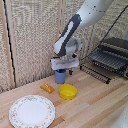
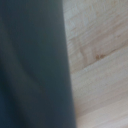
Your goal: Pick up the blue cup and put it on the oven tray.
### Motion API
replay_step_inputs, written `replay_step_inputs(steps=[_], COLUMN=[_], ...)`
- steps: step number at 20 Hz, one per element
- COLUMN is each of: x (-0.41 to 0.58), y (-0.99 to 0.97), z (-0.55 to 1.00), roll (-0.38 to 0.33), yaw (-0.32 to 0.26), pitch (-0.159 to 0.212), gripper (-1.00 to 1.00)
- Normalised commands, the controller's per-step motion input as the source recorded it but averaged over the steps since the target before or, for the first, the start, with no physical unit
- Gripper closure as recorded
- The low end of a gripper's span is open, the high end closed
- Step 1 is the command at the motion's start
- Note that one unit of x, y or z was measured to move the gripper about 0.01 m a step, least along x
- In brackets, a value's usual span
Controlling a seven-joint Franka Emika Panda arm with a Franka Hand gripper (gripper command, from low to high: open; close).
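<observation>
The blue cup (image 1: 60,76) stands upright on the wooden table, directly under my gripper (image 1: 64,71). The white hand hides only part of the cup's rim. One dark finger (image 1: 70,72) shows just to the exterior view's right of the cup. Whether the fingers press on the cup wall is not visible. In the wrist view a blurred dark blue-grey surface, the blue cup (image 2: 30,65) seen very close, fills half the picture, with wood grain beside it. The oven tray (image 1: 107,60), a dark wire rack, sticks out of the toaster oven at the exterior view's right.
A shallow yellow bowl (image 1: 68,91) sits just in front of the cup. A small orange object (image 1: 47,88) lies beside it. A round white patterned plate (image 1: 32,111) is at the front left. The black and silver toaster oven (image 1: 118,46) stands at the right, before a woven screen.
</observation>
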Motion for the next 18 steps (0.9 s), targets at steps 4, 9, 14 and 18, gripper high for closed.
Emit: replay_step_inputs(steps=[4,9,14,18], x=[0.003,0.0,-0.011,0.0], y=[0.02,0.0,0.0,-0.05], z=[0.0,0.07,0.19,0.39], roll=[-0.001,-0.003,-0.025,-0.029], yaw=[0.008,0.0,-0.058,-0.139], pitch=[-0.003,-0.045,-0.074,-0.01], gripper=[1.0,1.0,1.0,1.0])
